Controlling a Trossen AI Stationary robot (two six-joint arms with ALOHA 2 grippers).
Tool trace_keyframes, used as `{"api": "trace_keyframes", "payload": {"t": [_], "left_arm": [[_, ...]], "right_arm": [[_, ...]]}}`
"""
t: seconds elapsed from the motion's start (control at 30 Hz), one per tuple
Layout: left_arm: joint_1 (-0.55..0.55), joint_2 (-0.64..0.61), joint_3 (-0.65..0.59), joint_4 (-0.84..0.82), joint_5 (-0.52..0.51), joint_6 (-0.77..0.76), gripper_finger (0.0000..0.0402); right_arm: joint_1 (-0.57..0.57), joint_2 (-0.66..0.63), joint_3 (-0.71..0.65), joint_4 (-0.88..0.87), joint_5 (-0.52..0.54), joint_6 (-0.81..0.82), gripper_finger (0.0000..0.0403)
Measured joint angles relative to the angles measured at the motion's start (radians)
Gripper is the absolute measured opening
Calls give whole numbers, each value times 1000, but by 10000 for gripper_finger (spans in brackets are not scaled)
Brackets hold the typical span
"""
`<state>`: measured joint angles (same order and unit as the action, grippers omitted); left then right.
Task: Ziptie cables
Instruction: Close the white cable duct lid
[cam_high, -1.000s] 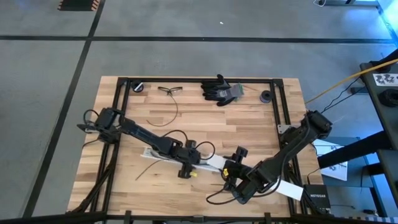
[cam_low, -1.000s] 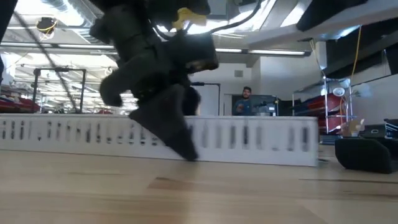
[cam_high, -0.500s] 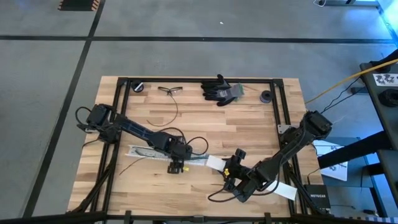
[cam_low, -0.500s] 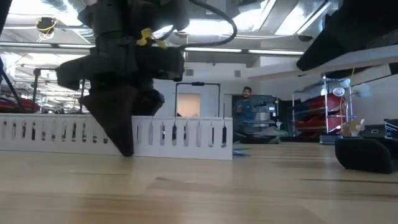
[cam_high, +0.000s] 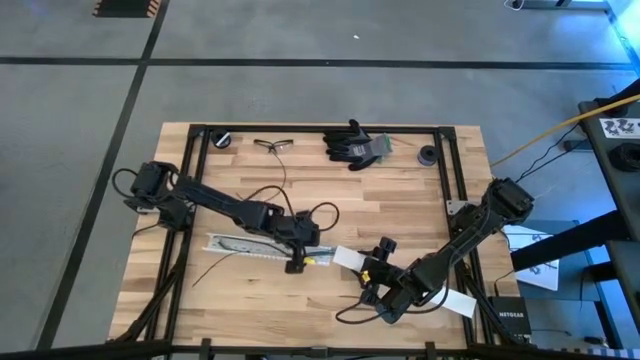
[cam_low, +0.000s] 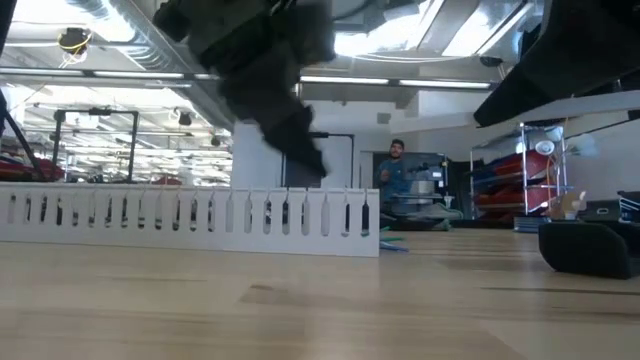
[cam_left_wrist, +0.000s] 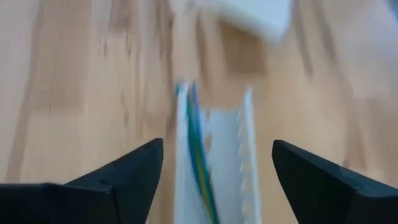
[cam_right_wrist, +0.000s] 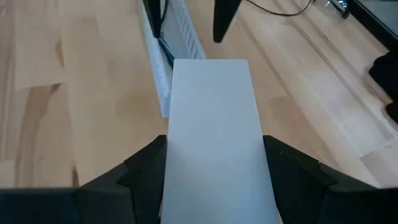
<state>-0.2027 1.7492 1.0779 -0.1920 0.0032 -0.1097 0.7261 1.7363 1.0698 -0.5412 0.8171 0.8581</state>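
Observation:
A white slotted channel (cam_high: 250, 246) lies on the table's near left, with the pale blue and greenish cables (cam_left_wrist: 199, 162) running inside it. My left gripper (cam_high: 297, 262) hangs open above the channel's right end, one finger on each side and apart from it (cam_left_wrist: 217, 155). My right gripper (cam_high: 372, 280) at the near right is shut on a flat white strip (cam_right_wrist: 211, 112). The strip's far end reaches to the channel's right end (cam_right_wrist: 180, 31). One thin black ziptie lies loose on the wood, curved at centre left (cam_high: 283, 175); another sticks up out of the channel near its left end (cam_high: 205, 270). My right gripper pinches the flat white strip by its two long edges (cam_right_wrist: 171, 155), one finger (cam_right_wrist: 146, 165) on each side, across the strip. It comes slanting down from the table's near right. The strip's free front part points at the channel, and its rear part (cam_high: 460, 303) sticks out behind the gripper.
Along the far edge lie a black glove (cam_high: 355, 145), safety glasses (cam_high: 272, 145) and two small black rolls (cam_high: 222, 139) (cam_high: 428, 155). A black frame (cam_high: 445, 170) borders the tabletop. A person (cam_low: 397, 165) sits in the room beyond the table.
My left gripper slid the channel toward the table's left edge. It then rose off the table to above the channel's right end. The channel stays flat in its new place. My right gripper has come down a little with the white strip.

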Motion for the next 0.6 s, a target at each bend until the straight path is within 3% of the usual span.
{"api": "trace_keyframes", "payload": {"t": [0.27, 0.43, 0.6], "left_arm": [[-35, 92, 1, 180, -12, 22, 286], [-48, 140, 2, 185, -171, 85, 286], [-49, 118, 1, 198, -184, 59, 286]], "right_arm": [[0, 0, 0, 4, 3, 2, 218], [0, 0, 0, 11, 7, 2, 218], [0, 0, 0, 17, 13, 2, 218]]}}
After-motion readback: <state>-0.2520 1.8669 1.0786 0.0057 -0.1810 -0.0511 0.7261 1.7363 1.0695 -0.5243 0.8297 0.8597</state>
